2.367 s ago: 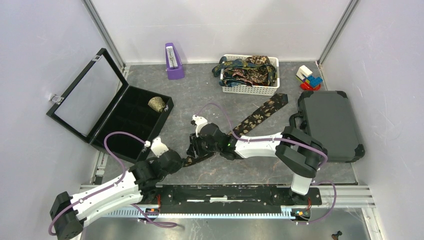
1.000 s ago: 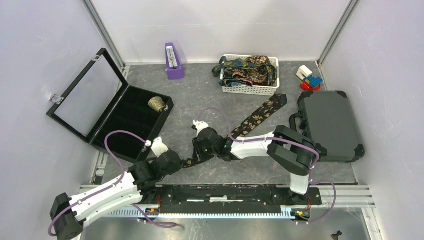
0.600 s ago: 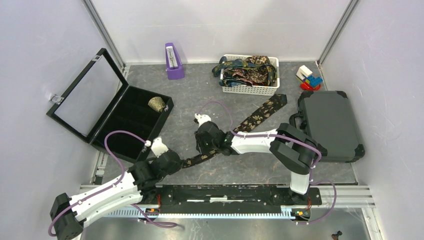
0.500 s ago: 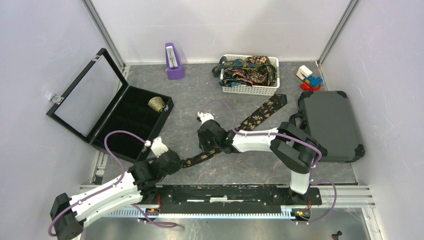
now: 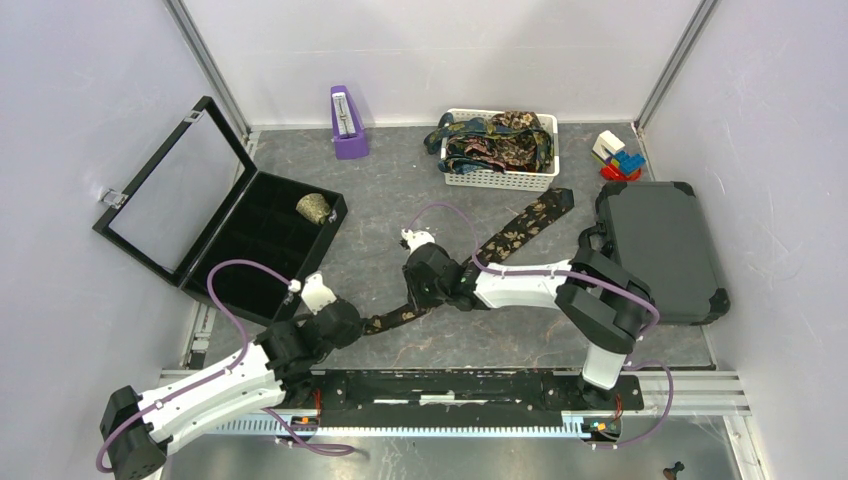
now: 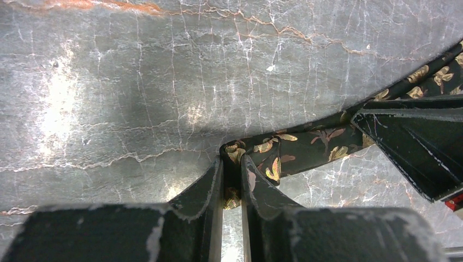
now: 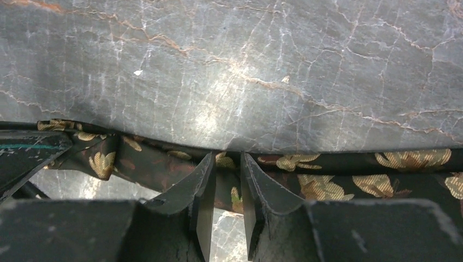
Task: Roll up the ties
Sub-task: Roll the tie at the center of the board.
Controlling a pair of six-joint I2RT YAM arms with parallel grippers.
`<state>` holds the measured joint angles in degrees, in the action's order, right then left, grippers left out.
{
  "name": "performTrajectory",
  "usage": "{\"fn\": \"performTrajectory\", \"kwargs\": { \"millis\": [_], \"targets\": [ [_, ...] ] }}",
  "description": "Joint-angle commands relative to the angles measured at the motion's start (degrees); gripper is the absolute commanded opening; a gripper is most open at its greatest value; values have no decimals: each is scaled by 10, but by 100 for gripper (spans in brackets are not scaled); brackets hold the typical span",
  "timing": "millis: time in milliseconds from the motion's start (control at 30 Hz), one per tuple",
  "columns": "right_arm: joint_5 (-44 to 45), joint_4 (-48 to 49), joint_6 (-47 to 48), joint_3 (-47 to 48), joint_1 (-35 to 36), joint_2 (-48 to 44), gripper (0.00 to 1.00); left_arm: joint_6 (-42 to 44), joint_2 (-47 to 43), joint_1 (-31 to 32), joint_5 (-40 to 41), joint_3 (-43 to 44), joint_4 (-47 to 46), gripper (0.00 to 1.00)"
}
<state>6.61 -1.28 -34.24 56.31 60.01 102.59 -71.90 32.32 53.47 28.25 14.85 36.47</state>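
A dark brown tie [image 5: 520, 228] with a gold floral print stretches unrolled on a diagonal from just in front of the white basket [image 5: 500, 181], its wide pointed end nearest the basket. More patterned ties [image 5: 497, 143], brown and teal, lie heaped inside the basket.

Left arm [image 5: 210, 385] and right arm [image 5: 520, 287] low; left fingers [image 6: 205, 190], right fingers [image 7: 200, 188] in narrow pinch.

Tie [image 5: 522, 227] middle hidden under right arm [image 5: 520, 288], end under left tool [image 5: 356, 326]; lump [image 5: 314, 208] in box [image 5: 255, 245] too small to tell.
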Motion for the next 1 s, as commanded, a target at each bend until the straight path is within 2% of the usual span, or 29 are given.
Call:
{"fn": "performTrajectory", "kwargs": {
  "millis": [0, 100, 233, 533, 967],
  "targets": [
    [-3, -23, 12, 31, 14, -32, 30, 13, 1, 1, 25, 27, 18, 2],
    [-8, -15, 9, 34, 19, -37, 30, 14, -2, 1, 27, 28, 19, 2],
    [-58, 47, 3, 26, 25, -37, 29, 15, 1, 1, 30, 30, 21, 2],
    [-132, 131, -43, 36, 56, 3, 26, 18, -5, 1, 37, 42, 45, 2],
    [-133, 148, -52, 63, 71, 65, 21, 17, -17, 1, 41, 63, 77, 2]
  ]
}}
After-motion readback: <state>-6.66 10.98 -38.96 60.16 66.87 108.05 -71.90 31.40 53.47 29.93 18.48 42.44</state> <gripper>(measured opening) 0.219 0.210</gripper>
